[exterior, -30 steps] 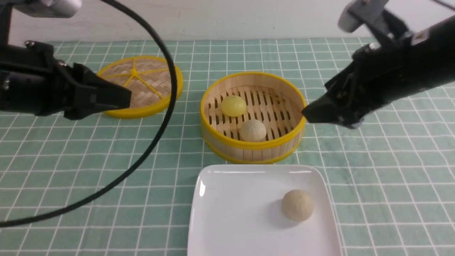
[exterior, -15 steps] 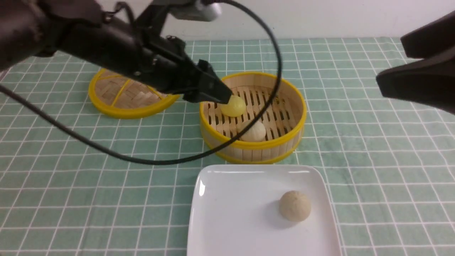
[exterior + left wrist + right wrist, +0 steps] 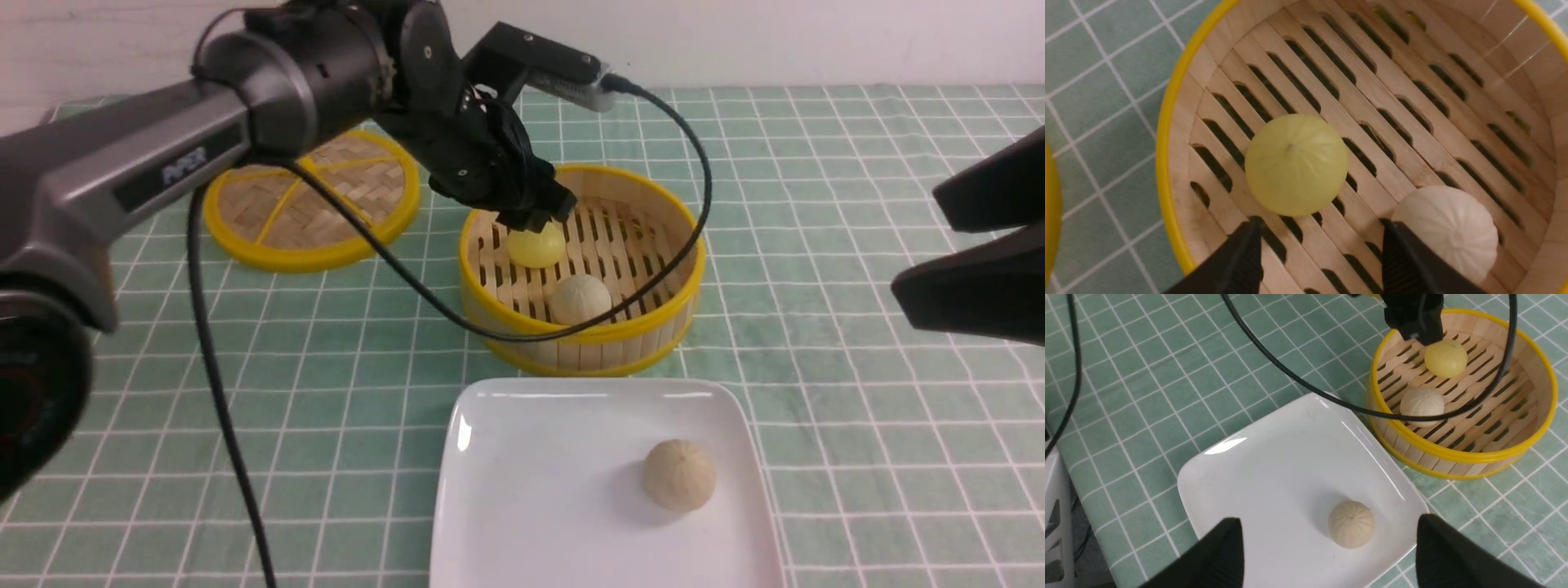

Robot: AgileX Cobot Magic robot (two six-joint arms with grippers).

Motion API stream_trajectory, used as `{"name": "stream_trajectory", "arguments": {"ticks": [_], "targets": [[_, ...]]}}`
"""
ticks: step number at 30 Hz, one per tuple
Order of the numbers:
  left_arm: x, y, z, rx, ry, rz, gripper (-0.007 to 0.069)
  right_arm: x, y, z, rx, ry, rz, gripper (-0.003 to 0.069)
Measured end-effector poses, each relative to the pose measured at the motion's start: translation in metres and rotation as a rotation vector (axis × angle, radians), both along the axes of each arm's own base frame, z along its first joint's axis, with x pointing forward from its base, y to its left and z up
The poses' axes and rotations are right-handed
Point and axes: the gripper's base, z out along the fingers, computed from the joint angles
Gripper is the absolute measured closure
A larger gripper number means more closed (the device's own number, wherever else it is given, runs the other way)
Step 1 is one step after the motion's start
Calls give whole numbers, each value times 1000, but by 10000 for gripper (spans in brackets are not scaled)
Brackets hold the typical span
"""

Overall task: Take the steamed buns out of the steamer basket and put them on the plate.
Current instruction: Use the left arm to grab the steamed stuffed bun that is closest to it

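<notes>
The steamer basket (image 3: 653, 327) holds a pale yellow bun (image 3: 536, 247) and a beige-white bun (image 3: 580, 299). A third beige bun (image 3: 678, 475) lies on the white plate (image 3: 531, 490). My left gripper (image 3: 535, 219) is open, just above the yellow bun inside the basket; in the left wrist view (image 3: 1318, 245) the yellow bun (image 3: 1296, 164) sits just ahead of the fingertips and the white bun (image 3: 1447, 230) is beside one finger. My right gripper (image 3: 980, 261) is open and empty at the right, high over the plate's bun (image 3: 1351, 524).
The flat woven basket lid (image 3: 310, 200) lies at the back left on the green checked cloth. The left arm's black cable (image 3: 392, 269) loops across the basket's front rim and down the left side.
My left arm has swung from the left over the lid into the basket, onto the yellow bun. My right gripper has drawn back from the basket to the right edge.
</notes>
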Motion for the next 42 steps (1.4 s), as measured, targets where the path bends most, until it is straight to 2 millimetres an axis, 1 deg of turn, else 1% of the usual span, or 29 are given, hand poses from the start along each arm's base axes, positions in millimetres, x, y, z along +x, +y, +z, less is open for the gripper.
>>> {"name": "stream_trajectory", "arguments": {"ticks": [1, 3, 6, 8, 11, 13, 18, 22, 24, 26, 34, 39, 42], "targets": [[1, -1, 0, -1, 1, 0, 209, 0, 0, 0, 0, 0, 0, 111], [6, -11, -15, 12, 41, -13, 209, 0, 0, 0, -5, -6, 5, 111], [5, -22, -28, 29, 74, -38, 209, 0, 0, 0, -8, -11, 10, 111], [0, -31, -31, 43, 78, -70, 209, 0, 0, 0, -11, -13, 10, 111], [-7, -42, -29, 47, 78, -100, 209, 0, 0, 0, -12, -12, 10, 111], [-10, -45, -29, 51, 86, -109, 209, 0, 0, 0, -12, -12, 10, 111], [-12, -44, -26, 57, 93, -113, 209, 0, 0, 0, -11, -14, 9, 111], [-15, -42, -14, 46, 72, -112, 209, 0, 0, 0, -11, -15, 9, 111], [-17, -40, -1, 32, 48, -112, 209, 1, 0, 0, -9, -16, 7, 111], [-19, -39, 5, 25, 44, -112, 209, 3, 1, -1, -9, -15, 5, 111], [-21, -42, 3, -1, 78, -110, 209, 5, 1, -1, -8, -20, -2, 111], [-20, -44, -6, -13, 107, -107, 209, 8, 2, -2, -9, -17, -5, 111], [-19, -45, -16, 4, 137, -109, 213, 9, 2, -3, -10, -15, -6, 111]]}}
